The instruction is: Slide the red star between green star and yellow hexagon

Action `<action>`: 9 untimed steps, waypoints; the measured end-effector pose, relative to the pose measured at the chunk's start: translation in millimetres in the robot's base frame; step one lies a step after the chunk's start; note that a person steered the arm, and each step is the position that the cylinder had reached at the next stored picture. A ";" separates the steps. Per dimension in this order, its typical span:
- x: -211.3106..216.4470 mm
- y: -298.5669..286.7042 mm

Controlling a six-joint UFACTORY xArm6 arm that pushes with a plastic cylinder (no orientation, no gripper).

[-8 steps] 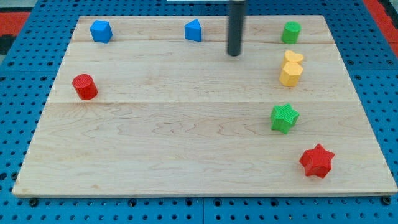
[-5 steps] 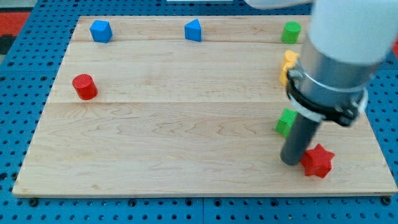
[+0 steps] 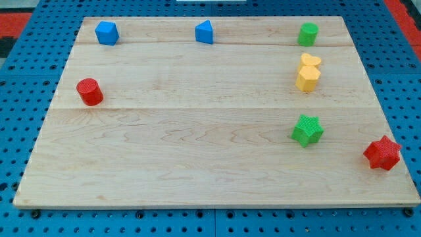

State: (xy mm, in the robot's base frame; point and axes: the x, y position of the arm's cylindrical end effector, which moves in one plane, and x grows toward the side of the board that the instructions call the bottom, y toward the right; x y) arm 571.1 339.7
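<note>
The red star lies near the board's right edge, low in the view. The green star lies up and to its left. The yellow hexagon sits above the green star, with a yellow heart touching its top. The gap between green star and yellow hexagon holds no block. My tip and the arm do not show in the view.
A green cylinder stands at the top right. Two blue blocks sit along the top edge. A red cylinder stands at the left. The wooden board lies on a blue pegboard.
The arm came down left of the red star, then left the view. The red star slid right toward the board's edge. The green star shifted slightly right and down.
</note>
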 end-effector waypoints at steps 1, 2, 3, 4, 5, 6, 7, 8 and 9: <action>-27.0 -61.3; 15.8 -12.2; 30.8 -35.7; 21.1 -78.1; -10.3 -94.6; -24.3 -105.7; -45.7 -113.9; -21.3 -86.1; -16.4 -112.0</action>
State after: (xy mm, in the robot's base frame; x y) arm 554.7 227.7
